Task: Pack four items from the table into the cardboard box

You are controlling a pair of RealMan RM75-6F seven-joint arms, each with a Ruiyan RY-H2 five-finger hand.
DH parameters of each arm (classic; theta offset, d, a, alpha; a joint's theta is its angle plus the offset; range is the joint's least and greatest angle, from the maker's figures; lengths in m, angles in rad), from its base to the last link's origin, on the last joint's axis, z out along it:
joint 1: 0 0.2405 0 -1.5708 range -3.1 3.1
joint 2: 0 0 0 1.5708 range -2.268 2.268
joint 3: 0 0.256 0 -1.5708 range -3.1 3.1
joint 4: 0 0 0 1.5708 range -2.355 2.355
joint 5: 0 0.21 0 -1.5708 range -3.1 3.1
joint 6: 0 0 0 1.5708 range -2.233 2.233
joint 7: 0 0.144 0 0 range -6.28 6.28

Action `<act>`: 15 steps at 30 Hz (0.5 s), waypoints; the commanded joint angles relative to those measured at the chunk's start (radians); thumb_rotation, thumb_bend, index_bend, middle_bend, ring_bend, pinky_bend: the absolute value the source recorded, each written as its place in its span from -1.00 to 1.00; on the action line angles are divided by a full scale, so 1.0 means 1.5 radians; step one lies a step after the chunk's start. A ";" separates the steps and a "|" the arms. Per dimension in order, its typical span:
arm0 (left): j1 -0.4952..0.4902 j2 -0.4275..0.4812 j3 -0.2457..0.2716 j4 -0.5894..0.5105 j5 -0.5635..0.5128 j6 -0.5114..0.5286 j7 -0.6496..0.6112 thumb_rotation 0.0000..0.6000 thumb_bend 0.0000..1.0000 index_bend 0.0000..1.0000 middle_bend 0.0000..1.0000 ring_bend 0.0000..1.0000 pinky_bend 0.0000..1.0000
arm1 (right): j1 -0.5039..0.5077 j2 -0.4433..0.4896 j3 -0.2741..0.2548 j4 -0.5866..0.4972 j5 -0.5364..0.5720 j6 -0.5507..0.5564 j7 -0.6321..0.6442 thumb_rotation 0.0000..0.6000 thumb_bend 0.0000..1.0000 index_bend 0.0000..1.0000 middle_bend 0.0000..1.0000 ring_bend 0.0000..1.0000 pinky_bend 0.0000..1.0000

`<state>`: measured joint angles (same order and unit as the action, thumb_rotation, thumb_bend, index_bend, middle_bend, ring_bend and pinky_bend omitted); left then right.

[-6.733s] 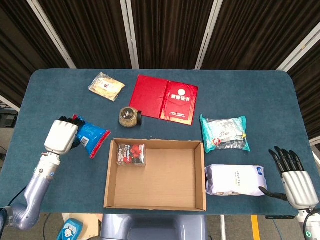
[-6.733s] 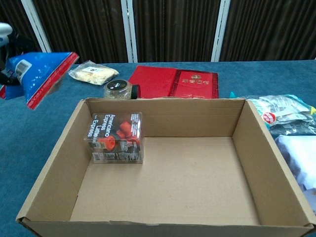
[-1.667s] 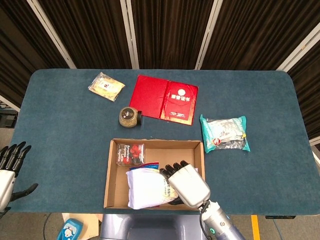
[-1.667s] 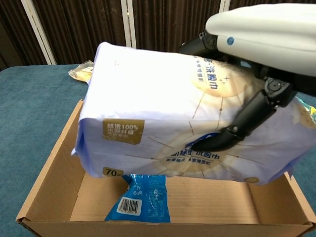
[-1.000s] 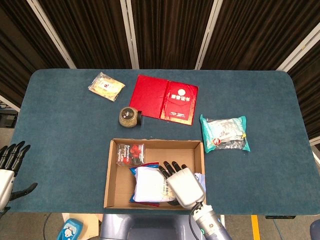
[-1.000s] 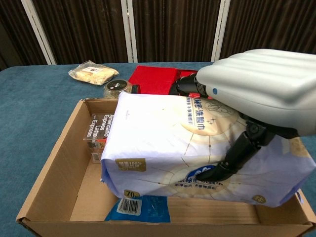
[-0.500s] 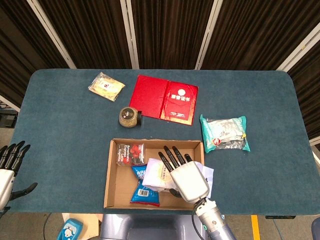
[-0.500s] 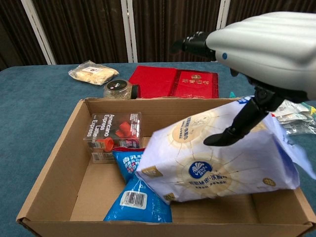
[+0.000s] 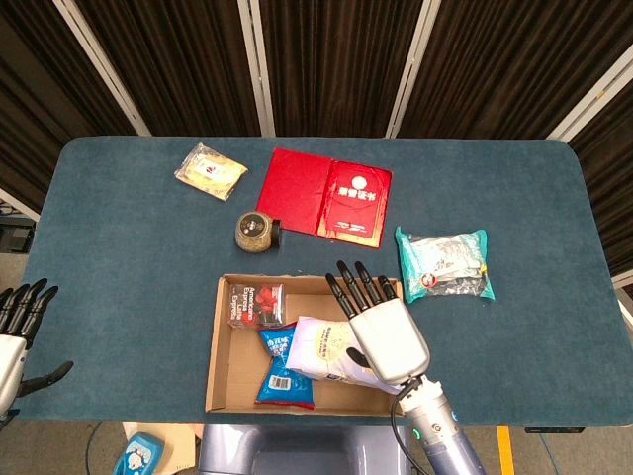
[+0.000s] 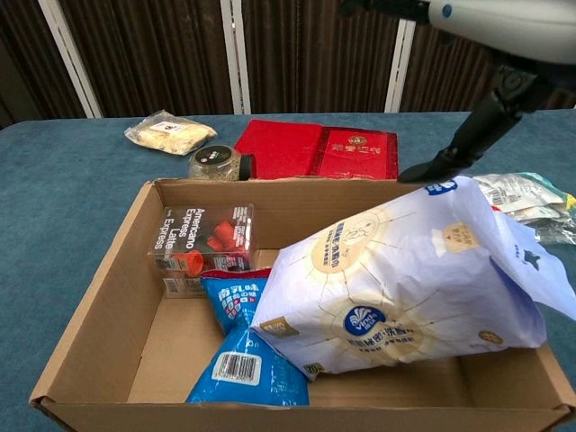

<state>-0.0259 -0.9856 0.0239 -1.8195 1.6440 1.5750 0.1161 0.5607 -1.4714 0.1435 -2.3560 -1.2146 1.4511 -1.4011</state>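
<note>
right hand (image 9: 381, 332) above the right half of the cardboard box (image 9: 220, 346), fingers (image 9: 348, 284) spread and straight, pointing toward the far wall, holding nothing; in the chest view only the thumb (image 10: 468, 144) and a sliver of the palm visible at the top right, clear of everything below. directly under it the white tissue pack (image 10: 405, 288), tilted, lying against the box's right side with its lower left corner resting on the blue snack bag (image 10: 238, 346). blue bag flat on the box floor, barcode end toward the near wall, its top touching the clear coffee capsule box (image 10: 209, 245) that stands in the far left corner. outside the box, on the blue table (image 9: 119, 267): small round jar (image 9: 252, 231) just beyond the far wall, red folder (image 9: 328, 196) beside it, pale snack packet (image 9: 210, 170) further left, teal wrapped pack (image 9: 443, 262) just right of the box's far right corner. left hand (image 9: 15, 332) well apart at the table's left edge, fingers spread, empty.
</note>
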 commanded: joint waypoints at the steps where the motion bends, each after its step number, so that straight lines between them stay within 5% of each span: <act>1: 0.000 0.000 -0.001 0.000 -0.001 0.001 0.000 1.00 -0.96 -1.00 -1.00 -1.00 -1.00 | 0.009 0.061 0.043 0.000 0.034 -0.002 0.026 1.00 -0.98 -0.94 -0.98 -0.88 -0.42; 8: 0.002 -0.003 -0.004 0.004 -0.005 0.002 0.003 1.00 -0.96 -1.00 -1.00 -1.00 -1.00 | 0.030 0.202 0.139 0.006 0.169 -0.037 0.104 1.00 -0.98 -0.91 -0.96 -0.88 -0.44; 15: 0.000 -0.008 -0.008 0.008 -0.016 -0.004 0.011 1.00 -0.96 -1.00 -1.00 -1.00 -1.00 | 0.069 0.284 0.188 0.145 0.294 -0.138 0.203 1.00 -0.98 -0.92 -0.96 -0.88 -0.50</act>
<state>-0.0255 -0.9963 0.0123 -1.8073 1.6211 1.5696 0.1326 0.6323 -1.0951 0.3888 -2.2343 -0.8365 1.3214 -1.1703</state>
